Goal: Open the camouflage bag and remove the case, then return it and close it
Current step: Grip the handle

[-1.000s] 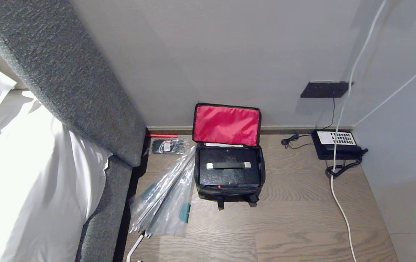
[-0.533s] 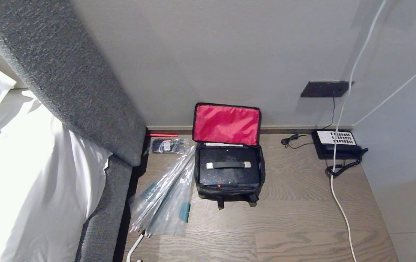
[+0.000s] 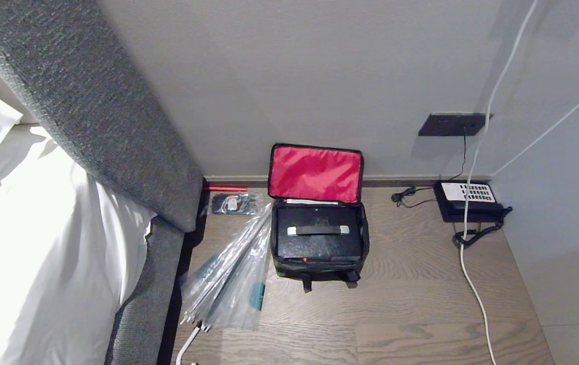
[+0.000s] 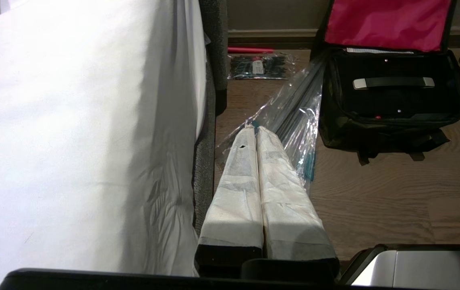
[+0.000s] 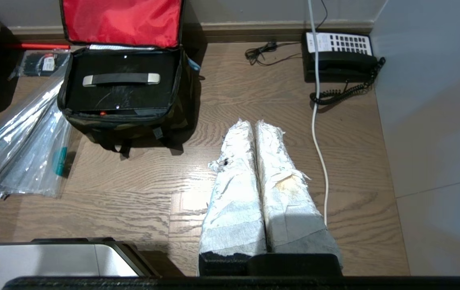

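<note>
The camouflage bag [image 3: 320, 269] stands on the wood floor against the wall, its lid [image 3: 315, 173] flipped up and showing a red lining. Inside lies the black case [image 3: 318, 242] with a silver-ended handle [image 3: 318, 230] on top. Neither gripper shows in the head view. In the left wrist view my left gripper [image 4: 255, 129] is shut and empty, hanging above the floor beside the bed, short of the bag [image 4: 391, 135] and to its left. Over bare floor, my right gripper [image 5: 253, 123] is shut and empty, short of the bag [image 5: 121, 125] and to its right.
A clear plastic-wrapped umbrella [image 3: 231, 274] leans along the bag's left side. Left of it are the bed [image 3: 41, 228] and grey headboard [image 3: 92, 111]. A black telephone [image 3: 467, 200] and a white cable [image 3: 472, 274] lie at the right, by the side wall.
</note>
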